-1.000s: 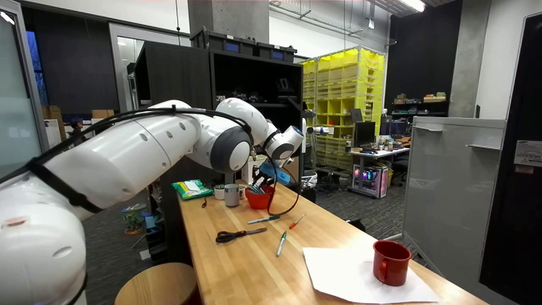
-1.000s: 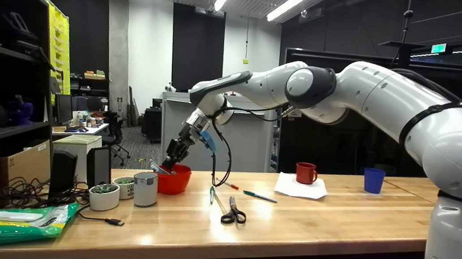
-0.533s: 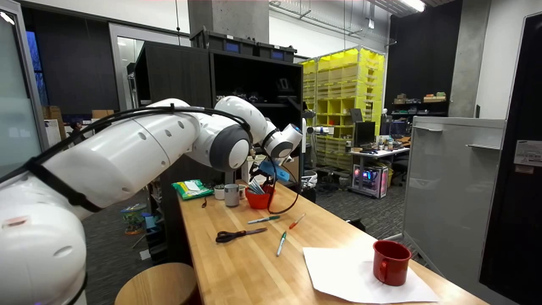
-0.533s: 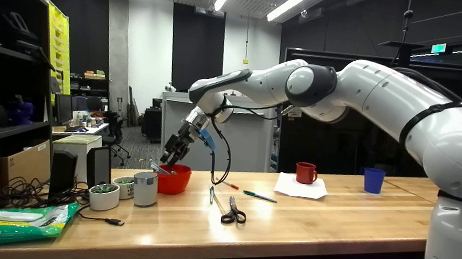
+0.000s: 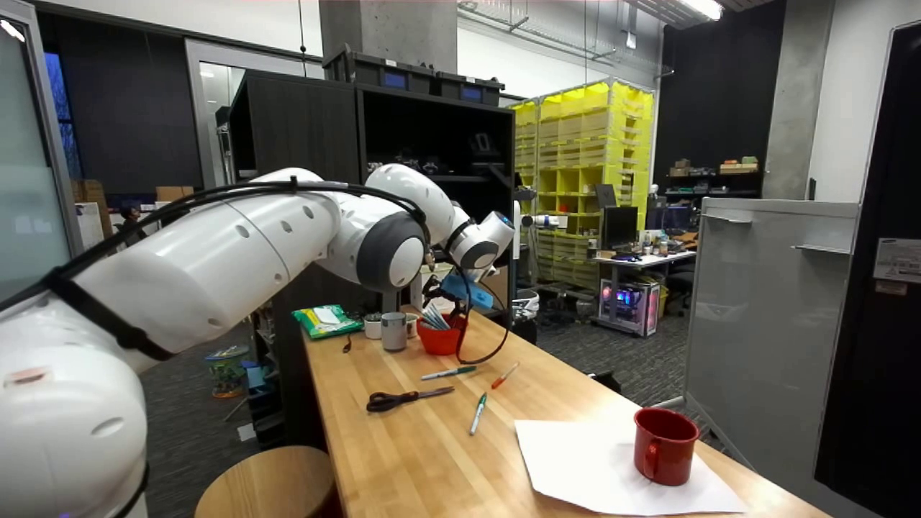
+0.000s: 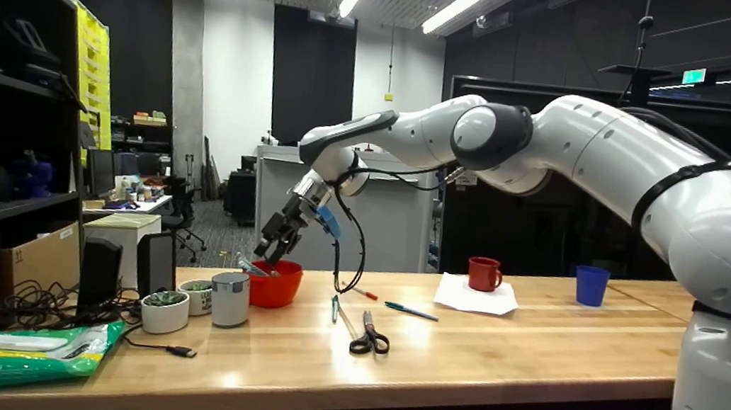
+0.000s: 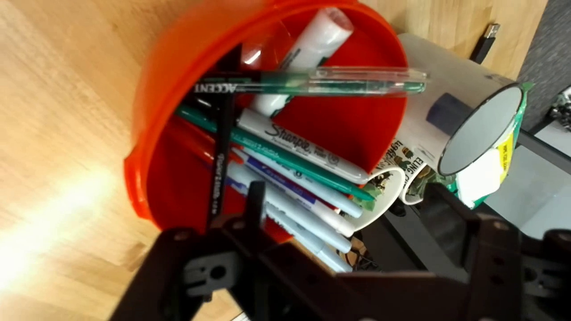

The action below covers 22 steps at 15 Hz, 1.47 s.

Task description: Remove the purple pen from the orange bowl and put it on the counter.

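Hovering spread wide, holding nothing, the claw (image 7: 350,205) has the orange bowl (image 7: 343,117) beneath; inside, the likely purple pen (image 7: 286,184) slants more along the claw's gap than across.

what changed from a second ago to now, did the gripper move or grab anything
The black two-fingered gripper has risen slightly at the round red-orange bowl. It stands open now, with nothing visibly gripped; whether it let anything go, I cannot tell. The bowl, the black-handled metal scissors and the dark red mug on the white paper sheet stayed put.
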Tool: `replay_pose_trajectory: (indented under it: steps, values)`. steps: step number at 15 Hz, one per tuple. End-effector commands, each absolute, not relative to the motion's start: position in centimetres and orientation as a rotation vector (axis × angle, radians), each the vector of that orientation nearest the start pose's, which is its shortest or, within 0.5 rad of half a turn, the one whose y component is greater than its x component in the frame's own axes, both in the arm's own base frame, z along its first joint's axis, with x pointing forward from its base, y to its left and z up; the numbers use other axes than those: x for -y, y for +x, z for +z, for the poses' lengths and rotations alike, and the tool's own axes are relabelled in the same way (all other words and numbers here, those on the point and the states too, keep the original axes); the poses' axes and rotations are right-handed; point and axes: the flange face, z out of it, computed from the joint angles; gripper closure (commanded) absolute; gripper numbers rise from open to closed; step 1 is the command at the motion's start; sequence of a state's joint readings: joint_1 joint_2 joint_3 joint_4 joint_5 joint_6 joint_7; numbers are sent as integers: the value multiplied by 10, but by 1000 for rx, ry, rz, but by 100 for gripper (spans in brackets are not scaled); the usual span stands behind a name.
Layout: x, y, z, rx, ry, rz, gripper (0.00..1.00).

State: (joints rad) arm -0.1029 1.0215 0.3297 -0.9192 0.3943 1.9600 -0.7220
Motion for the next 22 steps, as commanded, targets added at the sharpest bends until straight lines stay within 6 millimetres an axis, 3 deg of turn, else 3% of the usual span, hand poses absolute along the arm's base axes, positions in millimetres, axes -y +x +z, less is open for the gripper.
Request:
replay_pose_trajectory:
  steps: [1, 14, 22]
  values:
    - [-98, 789, 296, 939, -2387, -336, 0]
    - [-101, 785, 278, 1546, -2109, -464, 0]
    - [-114, 784, 267, 1722, -1968, -506, 0]
